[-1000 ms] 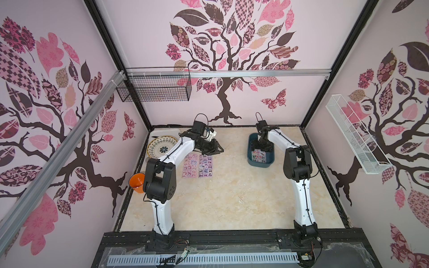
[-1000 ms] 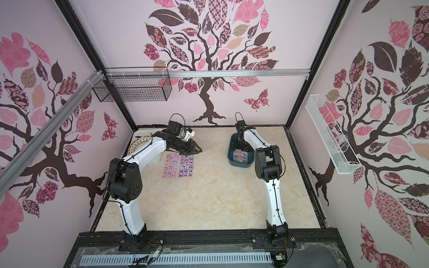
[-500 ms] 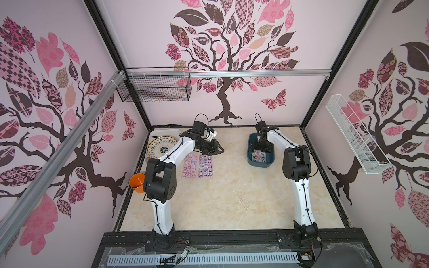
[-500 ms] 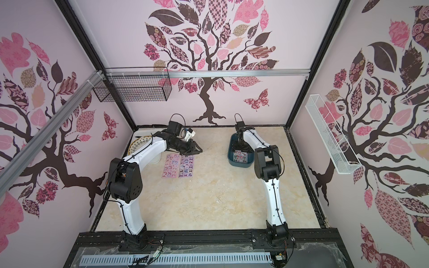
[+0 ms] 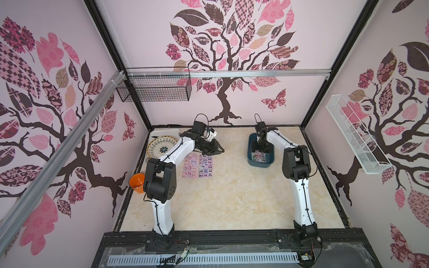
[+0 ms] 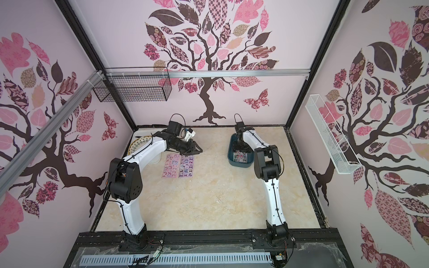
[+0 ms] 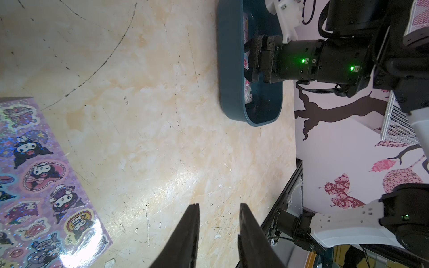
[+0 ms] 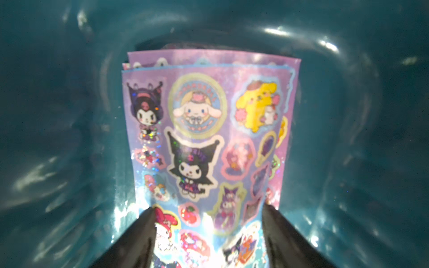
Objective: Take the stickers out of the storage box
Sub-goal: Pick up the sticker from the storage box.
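In both top views the storage box sits on the table toward its far right corner, a little off the far edge; the right gripper reaches straight down into it, above the stickers stacked inside. Two more sheets, a pink sheet and a purple sheet, lie flat side by side on the table left of the middle, well apart from the box. The left gripper hovers just beyond their far ends, pointing toward the box. A patterned plate rests on a white tray in the far left corner; an orange cup stands at the left edge.

In the left wrist view the left gripper has its fingers a narrow gap apart with nothing between them, over bare table; the purple sheet lies to one side; the storage box is ahead with the right gripper inside it.

In the right wrist view the right gripper stands wide apart inside the storage box; its fingers flank the two long edges of the top sheet, which bows between them over the other sheets; whether they truly clamp it cannot be told.
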{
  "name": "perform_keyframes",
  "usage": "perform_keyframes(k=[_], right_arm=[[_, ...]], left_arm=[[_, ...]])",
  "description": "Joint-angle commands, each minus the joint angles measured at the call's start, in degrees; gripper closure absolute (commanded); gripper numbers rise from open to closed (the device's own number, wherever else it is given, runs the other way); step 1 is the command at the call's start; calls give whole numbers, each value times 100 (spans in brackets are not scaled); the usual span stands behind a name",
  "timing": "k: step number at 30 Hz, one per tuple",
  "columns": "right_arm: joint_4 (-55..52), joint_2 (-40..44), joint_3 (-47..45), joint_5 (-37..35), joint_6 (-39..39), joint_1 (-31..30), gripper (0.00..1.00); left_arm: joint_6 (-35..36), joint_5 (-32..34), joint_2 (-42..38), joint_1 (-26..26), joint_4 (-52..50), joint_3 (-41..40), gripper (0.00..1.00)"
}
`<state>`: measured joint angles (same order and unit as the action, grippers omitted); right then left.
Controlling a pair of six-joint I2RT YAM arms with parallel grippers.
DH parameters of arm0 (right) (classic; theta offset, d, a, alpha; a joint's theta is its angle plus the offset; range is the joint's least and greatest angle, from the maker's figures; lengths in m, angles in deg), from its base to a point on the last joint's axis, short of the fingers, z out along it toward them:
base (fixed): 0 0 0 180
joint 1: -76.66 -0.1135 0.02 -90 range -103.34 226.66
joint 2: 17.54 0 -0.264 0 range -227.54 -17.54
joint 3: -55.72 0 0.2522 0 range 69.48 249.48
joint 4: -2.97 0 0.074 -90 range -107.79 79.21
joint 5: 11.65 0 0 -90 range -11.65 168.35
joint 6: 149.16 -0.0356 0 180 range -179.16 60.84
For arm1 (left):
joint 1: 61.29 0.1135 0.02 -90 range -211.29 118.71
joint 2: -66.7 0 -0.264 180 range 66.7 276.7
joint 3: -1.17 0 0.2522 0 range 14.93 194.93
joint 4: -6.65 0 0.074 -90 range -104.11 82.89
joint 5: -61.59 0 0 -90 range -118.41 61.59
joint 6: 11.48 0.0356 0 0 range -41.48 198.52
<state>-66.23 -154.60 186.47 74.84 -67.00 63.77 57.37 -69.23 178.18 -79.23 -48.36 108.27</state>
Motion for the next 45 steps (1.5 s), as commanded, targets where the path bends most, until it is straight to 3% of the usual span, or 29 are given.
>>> perform_keyframes(k=[1, 8, 12, 33, 45], right_arm=[[-41, 21, -247, -27, 28, -12, 33], [15, 530, -410, -63, 19, -7, 52], [42, 822, -498, -9, -15, -3, 56], [458, 2562, -1409, 504, -163, 14, 61], [455, 3095, -1521, 627, -162, 84, 66]], left_arm=[[58, -60, 105, 9, -22, 157, 65], [54, -71, 118, 9, -16, 148, 65], [56, -67, 102, 10, -17, 149, 65], [-686, -901, -56, 9, 1169, -370, 65], [-718, -924, -256, 10, 1425, -490, 65]])
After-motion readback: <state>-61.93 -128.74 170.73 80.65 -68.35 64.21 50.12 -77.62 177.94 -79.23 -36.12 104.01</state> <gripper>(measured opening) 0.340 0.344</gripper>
